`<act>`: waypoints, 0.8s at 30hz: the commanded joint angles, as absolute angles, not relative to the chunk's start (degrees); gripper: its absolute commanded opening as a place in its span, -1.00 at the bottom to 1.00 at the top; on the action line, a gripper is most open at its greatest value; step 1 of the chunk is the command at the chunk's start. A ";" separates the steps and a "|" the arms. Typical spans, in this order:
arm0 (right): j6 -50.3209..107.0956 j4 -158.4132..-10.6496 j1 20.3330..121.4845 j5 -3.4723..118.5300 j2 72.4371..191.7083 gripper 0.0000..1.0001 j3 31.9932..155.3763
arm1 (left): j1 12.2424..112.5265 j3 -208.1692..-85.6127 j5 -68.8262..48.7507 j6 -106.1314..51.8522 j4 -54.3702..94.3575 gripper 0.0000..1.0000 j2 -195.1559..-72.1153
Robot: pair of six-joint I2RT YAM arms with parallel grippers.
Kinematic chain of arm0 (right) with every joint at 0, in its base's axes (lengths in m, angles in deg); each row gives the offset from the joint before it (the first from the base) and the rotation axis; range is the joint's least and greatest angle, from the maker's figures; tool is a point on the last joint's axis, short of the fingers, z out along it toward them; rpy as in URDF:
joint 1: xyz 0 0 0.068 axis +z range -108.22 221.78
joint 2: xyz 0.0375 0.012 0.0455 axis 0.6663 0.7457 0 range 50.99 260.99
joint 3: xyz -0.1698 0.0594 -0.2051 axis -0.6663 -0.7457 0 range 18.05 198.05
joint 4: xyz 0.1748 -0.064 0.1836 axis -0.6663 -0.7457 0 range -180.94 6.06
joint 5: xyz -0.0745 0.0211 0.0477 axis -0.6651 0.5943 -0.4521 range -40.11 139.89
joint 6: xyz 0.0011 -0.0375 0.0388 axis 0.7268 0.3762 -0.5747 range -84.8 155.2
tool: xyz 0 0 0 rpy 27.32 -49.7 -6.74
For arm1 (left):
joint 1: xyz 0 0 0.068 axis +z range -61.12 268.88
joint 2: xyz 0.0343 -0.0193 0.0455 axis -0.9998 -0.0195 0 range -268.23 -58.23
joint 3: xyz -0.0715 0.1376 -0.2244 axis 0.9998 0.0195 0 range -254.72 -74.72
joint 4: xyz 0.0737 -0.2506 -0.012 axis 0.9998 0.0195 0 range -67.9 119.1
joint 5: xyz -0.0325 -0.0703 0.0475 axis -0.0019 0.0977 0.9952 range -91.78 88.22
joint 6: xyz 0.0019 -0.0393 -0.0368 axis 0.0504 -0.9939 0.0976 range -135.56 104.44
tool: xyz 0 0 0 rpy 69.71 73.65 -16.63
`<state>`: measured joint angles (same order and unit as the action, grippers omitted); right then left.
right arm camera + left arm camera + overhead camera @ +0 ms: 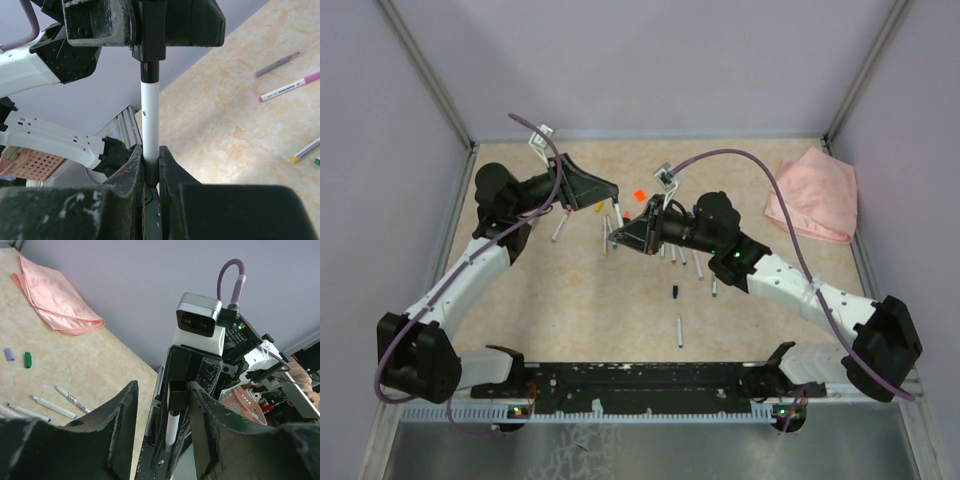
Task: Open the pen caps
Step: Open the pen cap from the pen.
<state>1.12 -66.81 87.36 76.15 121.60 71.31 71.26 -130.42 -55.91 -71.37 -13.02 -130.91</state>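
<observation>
Grippers meeting on a single marker.
Right gripper is clamping the white pen barrel tight between its fingers. The barrel is running straight out ahead of them to the black cap, which is sitting between the jaws of the left gripper. Those jaws are standing apart, with a gap showing on only one side of the pen, and I cannot tell whether they are touching the cap. Off to one side of the left gripper, a green cap and a lilac cap are lying loose on the table, near some loose pens, with a pink cloth lying further out.
</observation>
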 commanded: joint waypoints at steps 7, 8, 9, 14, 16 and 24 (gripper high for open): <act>2.30 -66.86 87.68 76.97 122.71 -1.00 74.80 | 71.06 -132.55 -57.94 -72.23 -15.17 -0.34 -131.80; 2.40 -66.95 87.73 76.88 122.79 -1.00 74.87 | 71.09 -132.60 -58.16 -72.39 -15.24 -0.44 -131.99; 2.42 -66.97 87.71 76.81 122.80 -1.00 74.98 | 71.05 -132.56 -58.46 -72.49 -15.40 -0.56 -132.13; 2.50 -67.43 87.65 76.71 123.15 -1.00 75.39 | 71.01 -132.33 -59.10 -72.61 -15.90 -1.00 -132.49; 2.43 -67.66 87.75 76.23 122.96 -0.68 75.37 | 71.04 -131.92 -58.87 -72.43 -16.19 -1.00 -132.38; -0.05 -63.15 87.10 72.17 119.10 -0.18 72.41 | 71.04 -129.17 -58.73 -74.28 -20.35 -1.00 -132.56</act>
<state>1.01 -68.54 87.36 74.55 122.54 71.72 71.26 -130.18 -57.98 -72.88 -15.44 -132.23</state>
